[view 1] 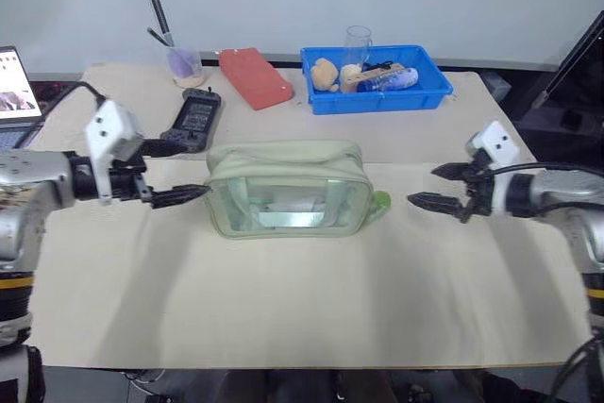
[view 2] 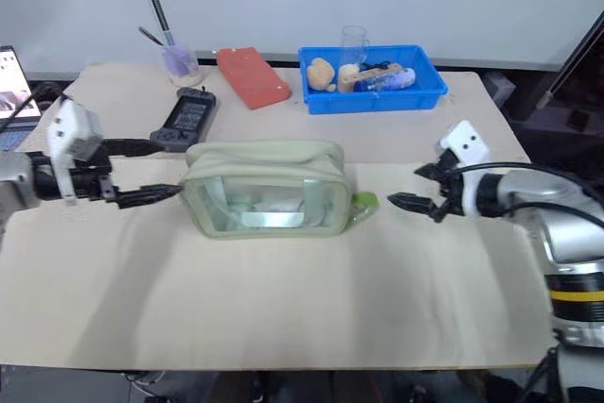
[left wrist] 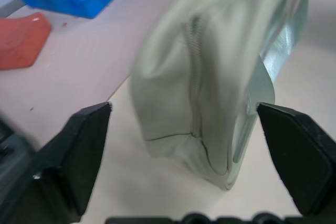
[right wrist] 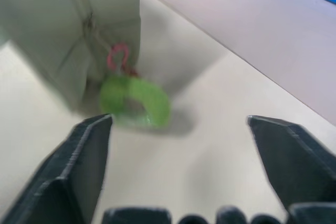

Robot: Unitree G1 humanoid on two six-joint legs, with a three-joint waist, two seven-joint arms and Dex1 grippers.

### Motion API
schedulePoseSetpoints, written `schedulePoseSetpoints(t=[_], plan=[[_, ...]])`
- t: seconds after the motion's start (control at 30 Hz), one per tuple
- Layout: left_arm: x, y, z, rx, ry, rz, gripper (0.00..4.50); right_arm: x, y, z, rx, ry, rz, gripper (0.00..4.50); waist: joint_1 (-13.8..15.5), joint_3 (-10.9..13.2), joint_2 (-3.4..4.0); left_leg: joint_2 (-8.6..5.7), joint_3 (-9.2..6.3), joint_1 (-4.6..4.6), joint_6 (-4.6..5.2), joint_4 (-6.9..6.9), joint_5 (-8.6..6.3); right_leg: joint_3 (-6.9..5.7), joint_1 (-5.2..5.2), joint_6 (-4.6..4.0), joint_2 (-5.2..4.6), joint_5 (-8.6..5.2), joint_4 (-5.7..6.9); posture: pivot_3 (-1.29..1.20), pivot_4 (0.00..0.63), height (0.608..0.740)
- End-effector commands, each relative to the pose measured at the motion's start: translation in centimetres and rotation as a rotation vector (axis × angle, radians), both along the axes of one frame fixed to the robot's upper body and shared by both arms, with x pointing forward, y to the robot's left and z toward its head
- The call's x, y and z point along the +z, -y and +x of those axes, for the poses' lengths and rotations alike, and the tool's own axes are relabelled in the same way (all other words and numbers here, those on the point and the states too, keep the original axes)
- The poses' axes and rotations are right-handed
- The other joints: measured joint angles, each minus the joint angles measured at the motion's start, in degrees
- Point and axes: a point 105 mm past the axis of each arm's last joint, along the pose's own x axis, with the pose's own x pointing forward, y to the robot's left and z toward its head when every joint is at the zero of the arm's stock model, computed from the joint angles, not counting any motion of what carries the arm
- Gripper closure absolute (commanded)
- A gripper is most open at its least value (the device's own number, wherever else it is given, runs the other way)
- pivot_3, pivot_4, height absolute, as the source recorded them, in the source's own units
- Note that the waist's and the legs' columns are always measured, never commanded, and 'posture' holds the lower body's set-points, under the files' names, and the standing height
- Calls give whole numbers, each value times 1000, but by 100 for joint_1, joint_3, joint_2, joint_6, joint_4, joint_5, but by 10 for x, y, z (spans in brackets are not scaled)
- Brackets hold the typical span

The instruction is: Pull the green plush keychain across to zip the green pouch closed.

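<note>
Green pouch (view 1: 286, 189): zipper looking fully shut
Green plush keychain (right wrist: 135, 102): hanging at the pouch's right end
Left gripper (view 1: 176, 174): spread, empty, flanking pouch
Right gripper (view 1: 438, 187): spread, empty, nearby

Beige table (view 1: 283, 309) (green pouch (view 1: 283, 188) atop)
</note>
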Motion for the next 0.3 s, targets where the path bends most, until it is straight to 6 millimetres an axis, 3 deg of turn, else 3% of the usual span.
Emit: schedulePoseSetpoints(t=[0.03, 0.13, 0.3], plan=[[23, -28, -10, 102, 48, -7, 0, 72, -16, -16, 146, 144, 126, 14, -69, 3, 5, 3, 1, 2, 0, 0, 0, 0, -5, 1, 1, -2, 4, 0, 150, 740], [34, -40, -13, 150, 62, -26, 0, 102, -27, -29, 210, 173, 192, 14, -76, 3, 5, 5, -3, 2, -1, -1, 0, -5, -13, -3, 1, -5, 17, 0, 150, 740], [46, -47, -17, 163, 98, -43, 0, 117, -34, -38, 245, 207, 183, 14, -22, 2, 2, 1, 6, -2, -3, -1, -1, -8, -14, -44, -12, -24, 10, 0, 150, 740]])
